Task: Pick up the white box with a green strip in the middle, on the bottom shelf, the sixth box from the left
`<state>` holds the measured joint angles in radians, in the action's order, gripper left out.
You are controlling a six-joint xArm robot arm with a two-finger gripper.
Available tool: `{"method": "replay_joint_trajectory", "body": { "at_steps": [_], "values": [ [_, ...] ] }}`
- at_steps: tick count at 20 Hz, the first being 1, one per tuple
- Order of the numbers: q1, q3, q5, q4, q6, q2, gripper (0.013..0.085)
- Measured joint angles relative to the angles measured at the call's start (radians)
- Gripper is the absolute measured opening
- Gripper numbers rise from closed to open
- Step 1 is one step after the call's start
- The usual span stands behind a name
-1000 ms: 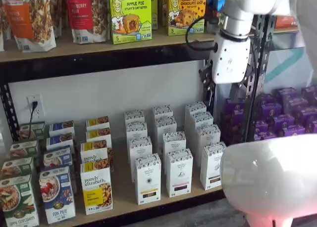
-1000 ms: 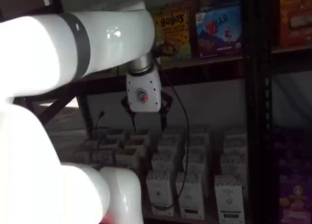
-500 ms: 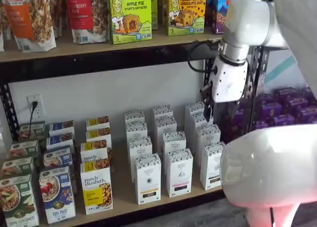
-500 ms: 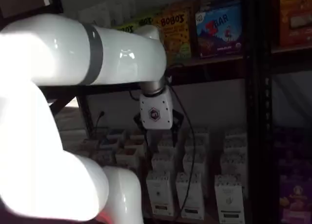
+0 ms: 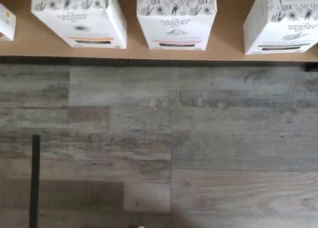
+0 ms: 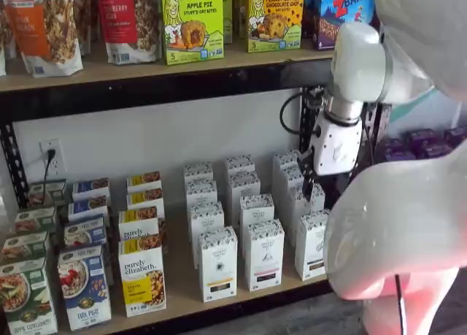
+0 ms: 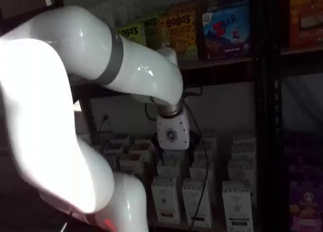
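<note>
Because the cartons are ranked in files running front to back on the bottom shelf, the white box, fronting the right file, is left reachable; the gripper is held above that file, its jaws open.

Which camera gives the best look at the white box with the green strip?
A shelf view shows the white box nearly whole and well lit, rightmost in the front row. The wrist view shows it close but cropped. It also shows in a shelf view, dim and blurred.
</note>
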<state>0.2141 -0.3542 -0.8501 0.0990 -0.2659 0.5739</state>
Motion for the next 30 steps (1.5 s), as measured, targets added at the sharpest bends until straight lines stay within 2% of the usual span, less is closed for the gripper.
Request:
{"method": "replay_joint_trajectory", "body": {
  "at_steps": [5, 9, 12, 14, 18, 21, 30],
  "values": [
    [0.024, -0.017, 0.151, 0.013, -0.045, -0.161, 0.0850],
    [0.033, -0.050, 0.239, 0.001, -0.051, -0.278, 0.0850],
    [0.042, -0.076, 0.304, 0.030, -0.089, -0.358, 0.0850],
    [0.048, -0.097, 0.331, 0.042, -0.108, -0.408, 0.0850],
    [0.065, -0.143, 0.365, 0.023, -0.112, -0.507, 0.0850],
    [0.073, -0.170, 0.406, 0.048, -0.145, -0.577, 0.0850],
    [0.082, -0.298, 0.526, 0.074, -0.189, -0.852, 0.0850]
  ]
}}
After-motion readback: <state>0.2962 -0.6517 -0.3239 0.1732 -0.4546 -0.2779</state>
